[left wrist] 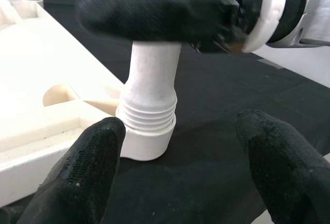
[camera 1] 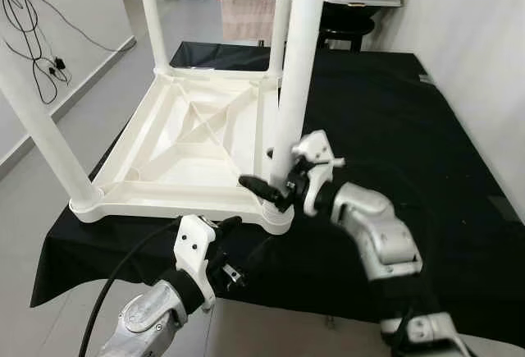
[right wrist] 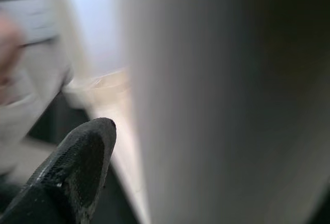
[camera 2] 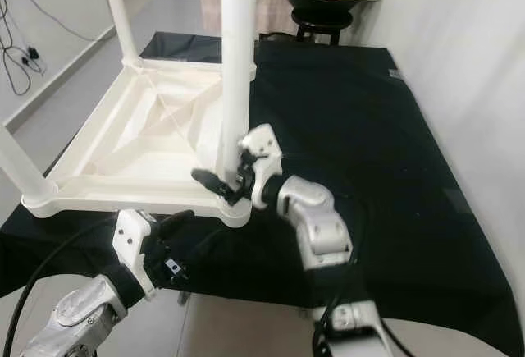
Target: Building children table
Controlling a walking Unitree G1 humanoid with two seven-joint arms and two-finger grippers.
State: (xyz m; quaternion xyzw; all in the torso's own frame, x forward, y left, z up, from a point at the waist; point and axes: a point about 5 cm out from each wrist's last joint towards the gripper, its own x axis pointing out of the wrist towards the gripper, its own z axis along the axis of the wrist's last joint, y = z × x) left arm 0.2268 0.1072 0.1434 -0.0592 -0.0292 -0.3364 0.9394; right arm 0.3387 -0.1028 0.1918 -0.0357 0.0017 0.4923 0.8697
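Black cloth (camera 1: 426, 127) covered the desk, and on it the white plastic tabletop (camera 1: 184, 148) lay upside down, its ribbed underside facing up, with legs already standing in three corners. It looked light, hollow and rigid, probably smooth enough to slide on the cloth if pushed sideways; the thick rim seemed the safest place to steady it.

The fourth leg (camera 1: 294, 70) stood upright in the near corner socket (camera 1: 275, 213) on the robot's right. In the left wrist view its threaded end (left wrist: 148, 116) still showed ridges above the collar, so it seemed not fully screwed home. A smooth, stiff tube like this would likely slip under a loose hold; low on the shaft, just above the threads, seemed the best place to grip for turning.

The right claw (camera 1: 275, 183) was open around that leg near its base. The left claw (camera 1: 215, 238) hung open just below the tabletop's near edge, touching nothing.
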